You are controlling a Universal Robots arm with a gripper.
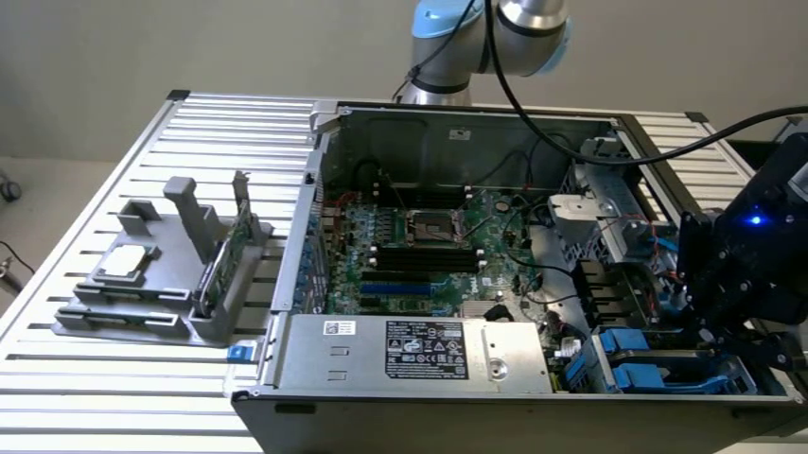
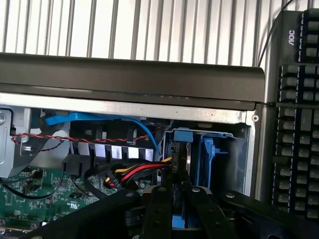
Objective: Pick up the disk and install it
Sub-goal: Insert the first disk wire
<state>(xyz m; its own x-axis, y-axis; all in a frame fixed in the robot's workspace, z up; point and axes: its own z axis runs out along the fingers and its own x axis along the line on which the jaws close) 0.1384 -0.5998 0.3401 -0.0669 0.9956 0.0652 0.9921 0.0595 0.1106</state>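
My black gripper (image 1: 739, 326) hangs over the drive bay (image 1: 650, 371) in the open computer case's corner, at the exterior view's lower right. In the wrist view the gripper (image 2: 174, 194) has its two fingers drawn close together on the disk (image 2: 181, 159). The disk stands on edge, thin and dark with a silvery side. A blue rail tab (image 2: 183, 135) shows at its far end. It reaches into the bay beside a blue plastic carrier (image 2: 207, 159). The disk's label face is hidden.
Red, yellow and black power cables (image 2: 134, 172) run right beside the disk, and a blue cable (image 2: 99, 119) crosses above. The case holds a motherboard (image 1: 417, 246) and a power supply (image 1: 417, 348). A grey holder (image 1: 151, 303) carries a square chip (image 1: 127, 263) and a green card (image 1: 227, 260). A keyboard (image 2: 296, 124) lies outside the case wall.
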